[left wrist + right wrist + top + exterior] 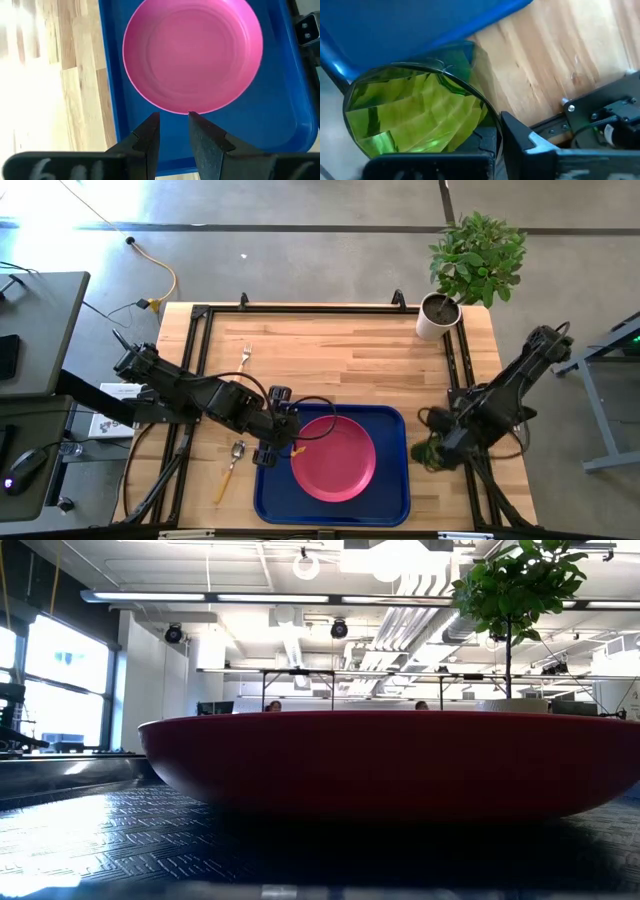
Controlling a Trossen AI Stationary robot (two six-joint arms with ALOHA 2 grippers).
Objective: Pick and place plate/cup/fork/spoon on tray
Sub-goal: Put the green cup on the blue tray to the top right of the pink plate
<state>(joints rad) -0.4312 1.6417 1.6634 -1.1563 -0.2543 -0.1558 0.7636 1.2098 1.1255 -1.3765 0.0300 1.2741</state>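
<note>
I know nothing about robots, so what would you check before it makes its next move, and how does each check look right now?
1. Plate lying flat inside the tray: ok.
2. Left pincer clear of the plate: ok; its fingers are parted and stop at the plate's rim, holding nothing.
3. Right pincer has the cup: ok; the green cup sits against its fingers, beside the tray's right edge.
4. Free tray floor for the cup: ok; bare blue shows right of the plate.
5. Fork and spoon on the tray: not ok; both lie on the table, left of the tray.
6. Whether the cup is lifted off the table: cannot tell.
</note>
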